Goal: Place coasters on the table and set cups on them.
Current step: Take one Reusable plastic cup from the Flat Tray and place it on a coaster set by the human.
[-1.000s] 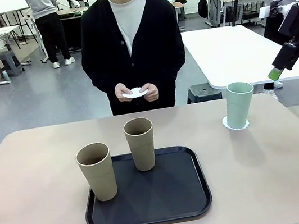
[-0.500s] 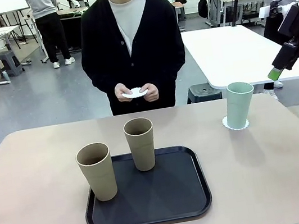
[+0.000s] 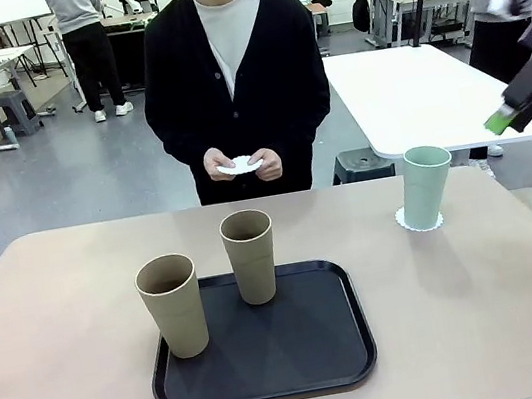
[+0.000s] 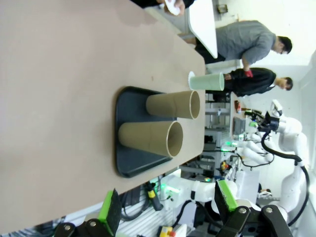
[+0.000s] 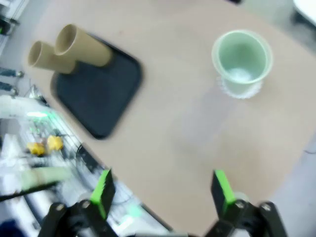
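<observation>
the beige-pink table (image 3: 53, 324) spans the front view from nine to three o'clock. at its twelve o'clock edge stands a person (image 3: 231, 73) in a black cardigan over a white top, both hands (image 3: 267, 166) held together at waist height, clear of the tabletop. a black tray (image 3: 271, 361) with rounded corners lies on the table toward six o'clock, a little left of centre. the front tan cup (image 3: 174, 310) stands upright at the tray's nine o'clock side, close to its rim. the rear tan cup (image 3: 251, 257) stands upright near the tray's twelve o'clock rim, apart from the first. the mint green cup (image 3: 426, 184) stands upright on a coaster at about two o'clock from the tray, well apart from it and near the far edge. the right gripper (image 5: 162, 187) hangs high above the table, its jaws spread wide with nothing between them; in its wrist view the green cup lies toward one o'clock and the tray toward ten o'clock, all motion-blurred. the left gripper (image 4: 168, 200) is likewise parted and empty, looking along the table with the tray and both tan cups ahead at twelve o'clock. a coaster (image 3: 404, 224) lies flat under the green cup, its scalloped edge showing around the base. a second coaster (image 3: 239, 166) is pinched between the person's fingers; whether it is one disc or several, i cannot tell.
</observation>
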{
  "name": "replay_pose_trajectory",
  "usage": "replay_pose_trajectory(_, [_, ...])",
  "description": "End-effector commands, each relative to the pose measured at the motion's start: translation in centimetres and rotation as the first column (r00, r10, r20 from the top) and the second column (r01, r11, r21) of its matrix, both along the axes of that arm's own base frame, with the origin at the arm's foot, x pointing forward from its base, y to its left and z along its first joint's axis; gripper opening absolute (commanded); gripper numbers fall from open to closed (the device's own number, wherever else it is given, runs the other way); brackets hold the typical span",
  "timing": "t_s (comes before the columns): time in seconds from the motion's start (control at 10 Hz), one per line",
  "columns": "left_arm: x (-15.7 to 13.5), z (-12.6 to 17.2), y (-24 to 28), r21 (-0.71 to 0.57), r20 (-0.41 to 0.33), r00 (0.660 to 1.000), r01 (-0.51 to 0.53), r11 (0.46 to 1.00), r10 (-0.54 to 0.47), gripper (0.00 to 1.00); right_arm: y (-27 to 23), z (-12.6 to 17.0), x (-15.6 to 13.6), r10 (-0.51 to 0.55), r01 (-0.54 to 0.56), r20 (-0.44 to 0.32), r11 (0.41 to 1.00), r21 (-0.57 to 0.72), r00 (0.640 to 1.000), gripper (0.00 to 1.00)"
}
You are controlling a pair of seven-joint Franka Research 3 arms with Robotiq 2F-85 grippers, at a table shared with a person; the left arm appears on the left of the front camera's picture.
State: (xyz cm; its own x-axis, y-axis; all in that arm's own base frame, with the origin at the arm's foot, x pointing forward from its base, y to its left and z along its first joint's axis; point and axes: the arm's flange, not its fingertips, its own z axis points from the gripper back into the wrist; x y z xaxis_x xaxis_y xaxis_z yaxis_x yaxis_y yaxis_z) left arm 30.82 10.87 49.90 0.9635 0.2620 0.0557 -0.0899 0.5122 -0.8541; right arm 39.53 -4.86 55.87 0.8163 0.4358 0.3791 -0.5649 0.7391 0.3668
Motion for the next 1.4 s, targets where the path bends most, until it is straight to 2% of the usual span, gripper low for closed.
replay_pose_trajectory(0.0, [-0.1, 0.1, 0.1, -0.010, 0.011, 1.000, 0.001, 1.000, -0.001, 1.00, -9.5, -1.0, 0.4, -0.118, 0.160, -0.121, 0.885, 0.436, 0.986, 1.00])
replay_pose_trajectory(0.1, [-0.1, 0.1, 0.1, -0.010, 0.011, 1.000, 0.001, 1.000, -0.001, 1.00, -13.5, -2.5, 1.0, -0.161, 0.227, -0.168, 0.816, 0.531, 0.973, 1.00])
replay_pose_trajectory(0.2, [-0.1, 0.1, 0.1, -0.010, 0.011, 1.000, 0.001, 1.000, -0.001, 1.00, -16.3, -3.8, 0.8, -0.159, 0.236, -0.181, 0.772, 0.590, 0.971, 1.00])
replay_pose_trajectory(0.4, [-0.1, 0.1, 0.1, -0.010, 0.011, 1.000, 0.001, 1.000, -0.001, 1.00, -21.0, -5.9, 0.3, -0.131, 0.239, -0.207, 0.691, 0.683, 0.969, 1.00])
replay_pose_trajectory(0.5, [-0.1, 0.1, 0.1, -0.010, 0.011, 1.000, 0.001, 1.000, -0.001, 1.00, -22.4, -6.8, 0.1, -0.112, 0.244, -0.230, 0.672, 0.699, 0.967, 1.00])
replay_pose_trajectory(0.8, [-0.1, 0.1, 0.1, -0.010, 0.011, 1.000, 0.001, 1.000, -0.001, 1.00, -24.7, -7.9, -1.1, -0.072, 0.255, -0.290, 0.700, 0.667, 0.954, 1.00])
replay_pose_trajectory(1.1, [-0.1, 0.1, 0.1, -0.010, 0.011, 1.000, 0.001, 1.000, -0.001, 1.00, -24.5, -8.2, -1.7, -0.046, 0.224, -0.282, 0.733, 0.642, 0.958, 1.00])
replay_pose_trajectory(1.2, [-0.1, 0.1, 0.1, -0.010, 0.011, 1.000, 0.001, 1.000, -0.001, 1.00, -24.7, -8.2, -1.4, -0.085, 0.274, -0.304, 0.699, 0.660, 0.949, 1.00])
replay_pose_trajectory(1.3, [-0.1, 0.1, 0.1, -0.010, 0.011, 1.000, 0.001, 1.000, -0.001, 1.00, -24.7, -8.2, -1.4, -0.085, 0.274, -0.304, 0.699, 0.660, 0.949, 1.00])
